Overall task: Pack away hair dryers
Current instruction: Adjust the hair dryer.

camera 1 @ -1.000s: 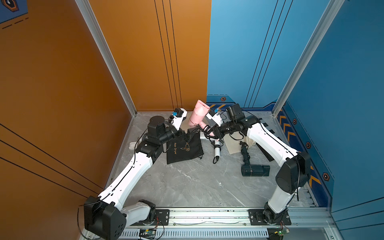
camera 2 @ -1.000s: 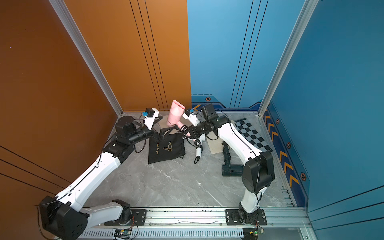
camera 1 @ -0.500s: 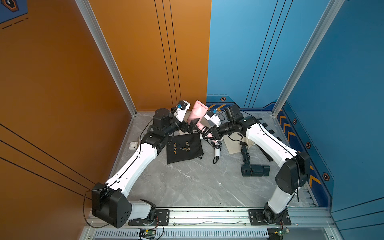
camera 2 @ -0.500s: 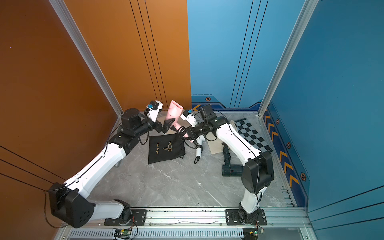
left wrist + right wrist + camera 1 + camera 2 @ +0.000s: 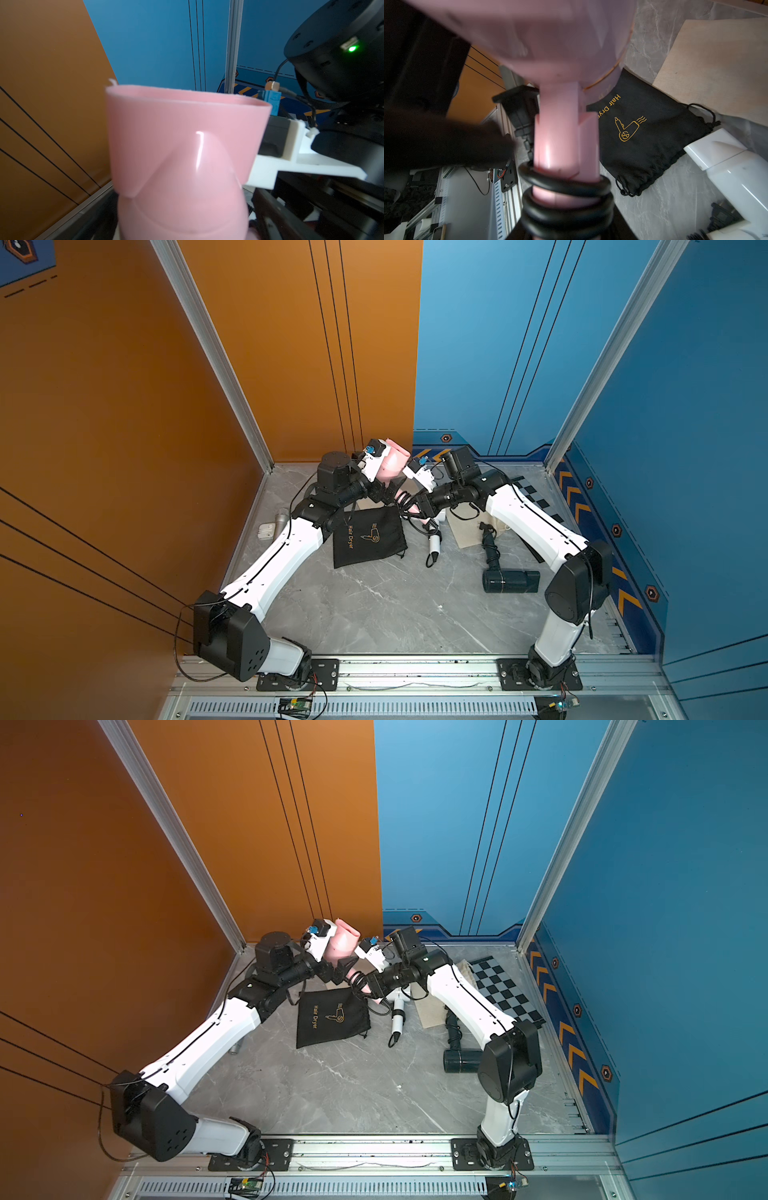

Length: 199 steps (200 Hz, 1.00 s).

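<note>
Gripping the pink dryer [image 5: 392, 460] by its slim handle with the right gripper [image 5: 413, 506], jaws partly closed and clamped on the shaft, black cord coil [image 5: 566, 187] wound round the handle right at the grip. Held off the table near the back wall, nozzle end up, leaning toward the left arm.

Crowding the barrel's base with the left gripper [image 5: 383, 491]. Its jaws are wide open; cannot tell contact from any view: only pink barrel up close from the left wrist, only a dark blur beside the handle from the right wrist.

Reads as a handover or regrasp ahead of bagging. To do it well:
- Seat left jaws square on the neck under the flare, not on the glossy cone; probably slick, likely to squirt out.
- Keep the right clamp firm until the left has fully closed.
- Avoid trapping cord between pad and plastic.
- Let go on the right only after a light tug check.

Lying flat on the marble table [image 5: 374, 614] just in front of both grippers: black pouch [image 5: 368, 537], mouth looking drawn in, so needs opening first. Further out, unpacked: white dryer [image 5: 434, 541] just beside the pouch, dark teal dryer [image 5: 509, 581] past the beige pouch [image 5: 467, 531].
</note>
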Each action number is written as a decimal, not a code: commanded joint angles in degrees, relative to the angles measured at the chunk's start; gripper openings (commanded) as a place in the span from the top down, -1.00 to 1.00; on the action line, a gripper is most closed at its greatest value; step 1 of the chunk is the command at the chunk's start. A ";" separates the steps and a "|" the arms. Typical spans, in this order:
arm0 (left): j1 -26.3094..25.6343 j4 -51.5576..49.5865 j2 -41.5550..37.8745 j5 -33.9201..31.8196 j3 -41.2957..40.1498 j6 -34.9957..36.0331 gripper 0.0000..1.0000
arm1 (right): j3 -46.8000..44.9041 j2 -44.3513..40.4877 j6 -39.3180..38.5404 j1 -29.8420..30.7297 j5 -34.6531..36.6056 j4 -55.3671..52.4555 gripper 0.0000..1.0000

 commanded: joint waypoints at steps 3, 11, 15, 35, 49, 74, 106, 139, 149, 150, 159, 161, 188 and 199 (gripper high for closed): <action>-0.58 -1.55 0.53 -2.68 2.68 2.00 -0.80 | 2.48 -0.18 -0.41 0.59 -2.21 0.23 0.63; -0.57 -1.56 0.37 -2.96 2.69 2.09 -0.77 | 2.51 -0.18 -0.41 0.59 -2.21 0.14 0.63; -0.53 -1.57 0.19 -2.91 2.72 2.13 -0.75 | 2.51 -0.16 -0.48 0.55 -2.25 0.07 0.63; -0.47 -2.01 -0.43 -2.54 2.69 2.30 -0.75 | 2.60 -0.18 -0.67 0.41 -2.30 -0.07 0.62; -0.47 -2.45 -0.78 -2.46 2.69 2.51 -0.63 | 2.74 -0.18 -0.68 0.25 -2.32 -0.16 0.62; -0.32 -3.13 -1.67 -1.95 2.38 2.21 -0.68 | 2.87 -0.16 -0.67 0.15 -2.30 -0.12 0.63; 2.46 -4.49 -4.61 6.67 1.52 0.91 -0.95 | 2.86 -0.30 -1.42 -0.19 -3.87 -0.20 0.66; 12.23 -2.86 -6.13 21.53 2.88 -8.63 -0.99 | 2.59 -1.51 -3.25 -0.81 -5.18 -0.79 0.67; 13.93 -2.77 -5.94 25.06 3.39 -10.06 -0.99 | 2.51 -1.83 -4.15 -0.90 -6.94 -0.96 0.66; 14.07 -2.83 -5.91 25.41 3.48 -10.16 -0.99 | 2.51 -1.85 -4.21 -0.90 -7.17 -0.98 0.66; 15.41 -3.56 -5.19 29.33 4.57 -11.14 -0.98 | 2.51 -2.15 -5.31 -0.84 -8.51 -1.29 0.65; 15.68 -3.74 -4.99 30.24 4.85 -11.32 -0.98 | 2.51 -2.24 -5.61 -0.82 -8.75 -1.38 0.65; 20.54 0.17 -2.18 42.00 7.89 -19.52 -0.97 | 2.83 -3.75 -9.22 -0.64 -10.49 -2.76 0.65; 21.56 1.88 -1.29 45.50 8.78 -21.97 -0.97 | 2.99 -4.21 -10.42 -0.65 -10.93 -3.40 0.65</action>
